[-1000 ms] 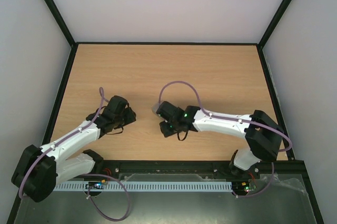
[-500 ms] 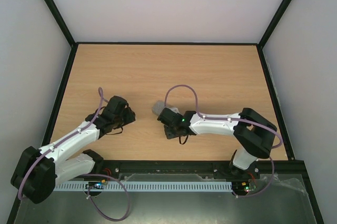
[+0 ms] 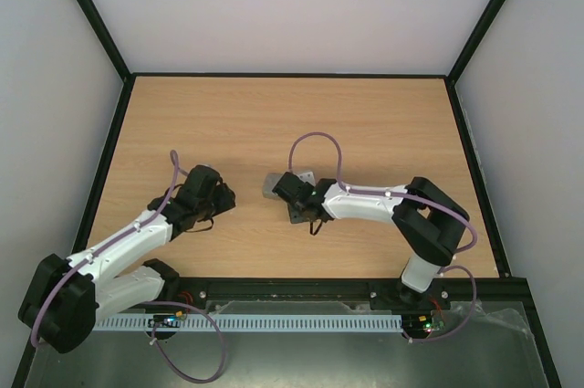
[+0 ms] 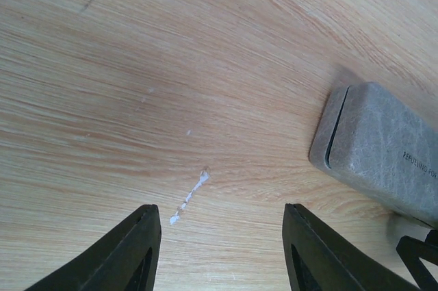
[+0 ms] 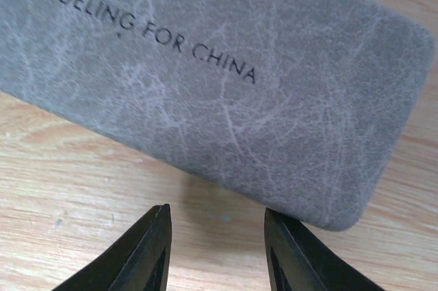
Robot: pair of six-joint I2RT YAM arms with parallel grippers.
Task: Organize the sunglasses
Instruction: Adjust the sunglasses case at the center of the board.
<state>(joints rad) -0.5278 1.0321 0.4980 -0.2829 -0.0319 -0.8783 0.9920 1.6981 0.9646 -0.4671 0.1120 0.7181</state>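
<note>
The sunglasses are out of view in every frame. A closed grey case [image 5: 226,79] printed "REFUELING FOR CHINA" lies flat on the wooden table [image 3: 365,123], near its middle [image 3: 272,184]. My right gripper [image 5: 216,210] hovers just short of the case's long edge, open, with bare wood between its fingers; the top view shows it over the case [image 3: 288,191]. To the left of the case my left gripper [image 4: 219,210] is open above bare table, and the case [image 4: 383,147] sits off to its right. In the top view the left gripper [image 3: 219,194] is a short way from the case.
A small white smear [image 4: 188,198] marks the wood just ahead of the left fingers. Black rails [image 3: 109,151] and white walls frame the table. Part of the right gripper [image 4: 419,258] shows at the lower right of the left wrist view.
The right arm has folded its elbow inward and carried its gripper left and slightly farther over the grey case. The left arm has hardly moved.
</note>
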